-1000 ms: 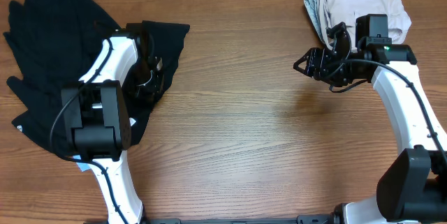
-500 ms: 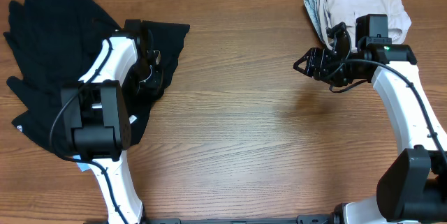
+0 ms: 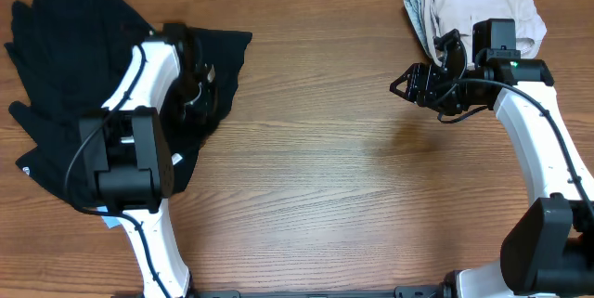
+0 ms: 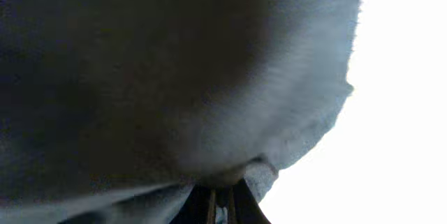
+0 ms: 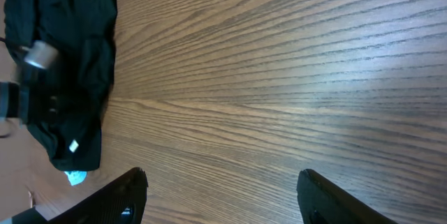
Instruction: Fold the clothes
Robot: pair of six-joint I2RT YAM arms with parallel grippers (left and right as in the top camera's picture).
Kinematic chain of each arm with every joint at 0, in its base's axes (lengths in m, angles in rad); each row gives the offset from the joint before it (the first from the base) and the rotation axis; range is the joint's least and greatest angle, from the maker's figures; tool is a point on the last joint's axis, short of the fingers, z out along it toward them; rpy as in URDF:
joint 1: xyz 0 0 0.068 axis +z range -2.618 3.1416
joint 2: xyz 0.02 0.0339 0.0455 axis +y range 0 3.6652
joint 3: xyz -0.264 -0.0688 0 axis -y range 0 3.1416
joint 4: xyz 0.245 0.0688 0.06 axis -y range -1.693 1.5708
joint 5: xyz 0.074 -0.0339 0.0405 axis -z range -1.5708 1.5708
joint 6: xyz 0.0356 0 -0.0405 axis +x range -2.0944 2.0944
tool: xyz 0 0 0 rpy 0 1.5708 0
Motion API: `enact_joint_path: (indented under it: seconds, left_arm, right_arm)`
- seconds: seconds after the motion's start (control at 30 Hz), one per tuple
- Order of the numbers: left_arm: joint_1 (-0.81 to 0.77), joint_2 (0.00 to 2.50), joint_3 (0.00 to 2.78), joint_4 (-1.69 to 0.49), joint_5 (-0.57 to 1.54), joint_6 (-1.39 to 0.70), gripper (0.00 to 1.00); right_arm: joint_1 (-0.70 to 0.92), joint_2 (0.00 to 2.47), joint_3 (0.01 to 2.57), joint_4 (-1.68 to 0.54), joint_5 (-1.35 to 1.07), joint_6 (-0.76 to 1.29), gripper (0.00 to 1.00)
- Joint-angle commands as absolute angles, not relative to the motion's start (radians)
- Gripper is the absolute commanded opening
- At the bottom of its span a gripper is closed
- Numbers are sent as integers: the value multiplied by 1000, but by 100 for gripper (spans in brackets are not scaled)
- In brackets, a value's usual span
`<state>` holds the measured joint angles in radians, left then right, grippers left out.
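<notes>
Heap of black clothes [image 3: 65,66] is lying at upper left of the overhead view. The left gripper [image 3: 197,89] is digging into its right edge, jaws closed, apparently pinching fabric to pull a piece free for folding. The right gripper [image 3: 403,85] is hovering partly open over the bare table [image 3: 325,177] beside the beige pile [image 3: 483,1] at upper right, likely waiting.

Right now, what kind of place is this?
Probably a robot lab workbench, not a home. A white-and-black left robot arm and a matching right robot arm stand at a wood-grain table holding a limp black fabric clothes pile and a crumpled beige and light-blue cloth heap.
</notes>
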<state>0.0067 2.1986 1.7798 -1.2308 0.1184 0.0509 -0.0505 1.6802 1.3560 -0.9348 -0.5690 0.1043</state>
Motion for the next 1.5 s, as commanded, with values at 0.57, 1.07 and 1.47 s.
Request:
enact_joint_path:
  seconds: [0.57, 1.07, 1.47]
  left_arm:
    - [-279, 2189, 2614, -1486, 222, 79, 4]
    - [-467, 2190, 2652, -1330, 316, 37, 4]
    - [-530, 2193, 2651, -1252, 314, 37, 87]
  right_arm:
    - [-46, 1649, 1388, -935, -566, 105, 73]
    - [-49, 1649, 1388, -941, -561, 105, 73]
    - [-125, 1636, 1392, -942, -563, 135, 73]
